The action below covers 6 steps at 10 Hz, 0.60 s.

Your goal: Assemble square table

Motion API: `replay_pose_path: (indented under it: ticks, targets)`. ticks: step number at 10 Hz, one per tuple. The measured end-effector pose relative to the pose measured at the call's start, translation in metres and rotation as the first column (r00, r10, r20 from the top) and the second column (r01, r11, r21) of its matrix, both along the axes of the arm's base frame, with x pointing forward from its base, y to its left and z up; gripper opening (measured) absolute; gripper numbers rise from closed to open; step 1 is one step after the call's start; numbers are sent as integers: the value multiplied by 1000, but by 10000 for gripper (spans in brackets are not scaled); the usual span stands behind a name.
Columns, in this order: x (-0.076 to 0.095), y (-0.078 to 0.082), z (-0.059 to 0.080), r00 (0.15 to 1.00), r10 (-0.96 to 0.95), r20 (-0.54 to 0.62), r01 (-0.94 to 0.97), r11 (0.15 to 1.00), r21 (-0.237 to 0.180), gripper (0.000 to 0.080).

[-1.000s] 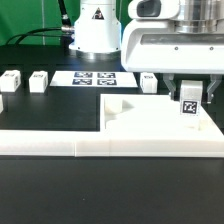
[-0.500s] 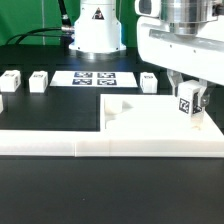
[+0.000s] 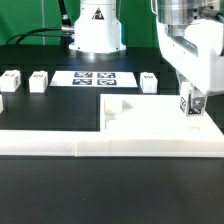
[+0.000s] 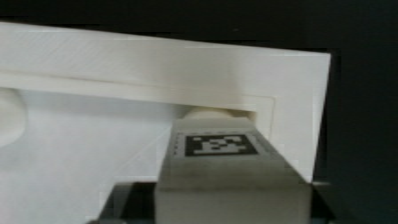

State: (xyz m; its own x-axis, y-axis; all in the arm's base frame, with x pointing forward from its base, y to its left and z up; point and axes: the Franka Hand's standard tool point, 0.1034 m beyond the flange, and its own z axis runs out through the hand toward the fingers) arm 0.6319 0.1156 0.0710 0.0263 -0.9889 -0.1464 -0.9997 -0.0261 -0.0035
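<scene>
The white square tabletop slab (image 3: 150, 118) lies flat against the low white border rail (image 3: 90, 146). My gripper (image 3: 191, 108) is shut on a white leg post (image 3: 190, 103) whose tag faces the camera. It holds the post slightly tilted, right over the slab's corner at the exterior view's right. In the wrist view the tagged leg post (image 4: 222, 150) sits between the dark fingers (image 4: 128, 200), its far end at a recessed corner of the slab (image 4: 125, 90). Three more leg posts stand behind: two at the left (image 3: 10, 80) (image 3: 38, 80) and one (image 3: 149, 80) behind the slab.
The marker board (image 3: 95, 77) lies flat behind the slab, in front of the robot base (image 3: 95, 30). A small raised block (image 3: 118, 108) sits on the slab near its left corner. The table is black.
My gripper has turned in place, holding the leg post over the slab's right corner. The other posts and the slab have not moved.
</scene>
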Motion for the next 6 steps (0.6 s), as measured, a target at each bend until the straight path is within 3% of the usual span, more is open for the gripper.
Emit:
replay_pose_path:
  ticks: [2, 3, 4, 5, 6]
  targets:
    - [0, 0, 0, 1000, 9, 1, -9, 1000, 0, 290]
    - [0, 0, 0, 998, 60, 8, -60, 998, -2, 471]
    - [-2, 2, -1, 979, 202, 24, -202, 979, -10, 587]
    - [-2, 2, -2, 929, 367, 43, -366, 930, -24, 587]
    - [-3, 4, -2, 887, 458, 53, -457, 889, -31, 637]
